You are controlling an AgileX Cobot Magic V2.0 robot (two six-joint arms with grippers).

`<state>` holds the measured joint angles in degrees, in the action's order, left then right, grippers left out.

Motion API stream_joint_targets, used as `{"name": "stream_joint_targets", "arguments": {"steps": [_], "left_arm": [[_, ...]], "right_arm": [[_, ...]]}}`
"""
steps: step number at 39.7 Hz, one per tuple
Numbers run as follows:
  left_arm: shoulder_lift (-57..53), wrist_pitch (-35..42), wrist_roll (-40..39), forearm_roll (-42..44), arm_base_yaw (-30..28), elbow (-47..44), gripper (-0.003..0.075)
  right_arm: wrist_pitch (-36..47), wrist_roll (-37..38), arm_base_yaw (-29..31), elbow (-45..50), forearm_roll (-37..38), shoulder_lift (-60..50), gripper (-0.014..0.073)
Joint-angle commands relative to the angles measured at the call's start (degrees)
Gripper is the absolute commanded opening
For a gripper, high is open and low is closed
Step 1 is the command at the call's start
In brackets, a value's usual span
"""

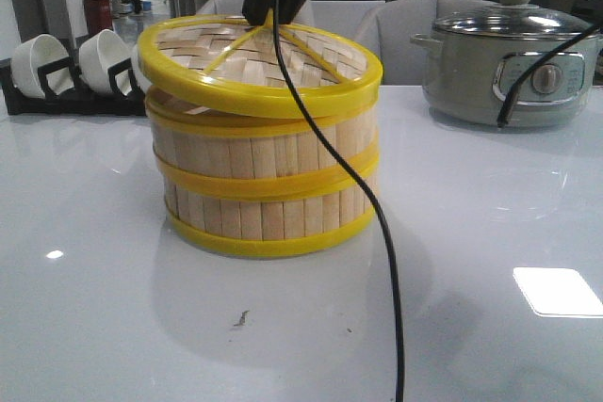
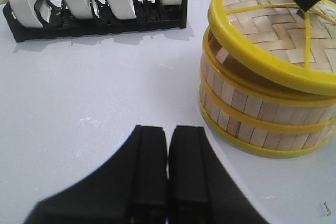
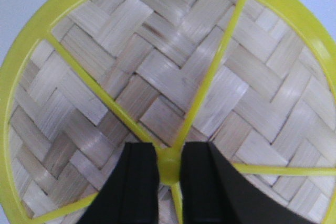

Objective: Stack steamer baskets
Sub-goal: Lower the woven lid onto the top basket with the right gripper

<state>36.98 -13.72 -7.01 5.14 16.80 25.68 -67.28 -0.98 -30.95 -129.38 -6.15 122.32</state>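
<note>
Two steamer baskets (image 1: 264, 185) stand stacked at the table's middle, pale slat walls with yellow rims, also in the left wrist view (image 2: 257, 114). Above them the woven lid (image 1: 259, 58) with its yellow rim hangs tilted, one side raised off the upper basket. My right gripper (image 3: 169, 163) is shut on the lid's yellow centre knob (image 3: 169, 166); from the front it shows as a dark shape (image 1: 273, 7) over the lid (image 3: 157, 77). My left gripper (image 2: 168, 145) is shut and empty, high over the table to the left of the stack.
A black rack with white bowls (image 1: 66, 68) stands at the back left (image 2: 94, 3). A grey-green electric pot with a glass lid (image 1: 504, 63) sits at the back right. A black cable (image 1: 377, 233) hangs down in front of the stack.
</note>
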Motion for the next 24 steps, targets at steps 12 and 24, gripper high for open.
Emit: {"name": "stream_joint_targets", "arguments": {"steps": [12,24], "left_arm": [[-0.10,4.86,-0.43,-0.02,-0.14,1.57,0.0083],[-0.10,4.86,-0.43,-0.02,-0.14,1.57,0.0083]], "right_arm": [[4.37,-0.56,-0.01,-2.12,-0.75,-3.67,0.0055],[4.82,-0.60,-0.01,-2.12,-0.75,-3.57,0.0055]]}}
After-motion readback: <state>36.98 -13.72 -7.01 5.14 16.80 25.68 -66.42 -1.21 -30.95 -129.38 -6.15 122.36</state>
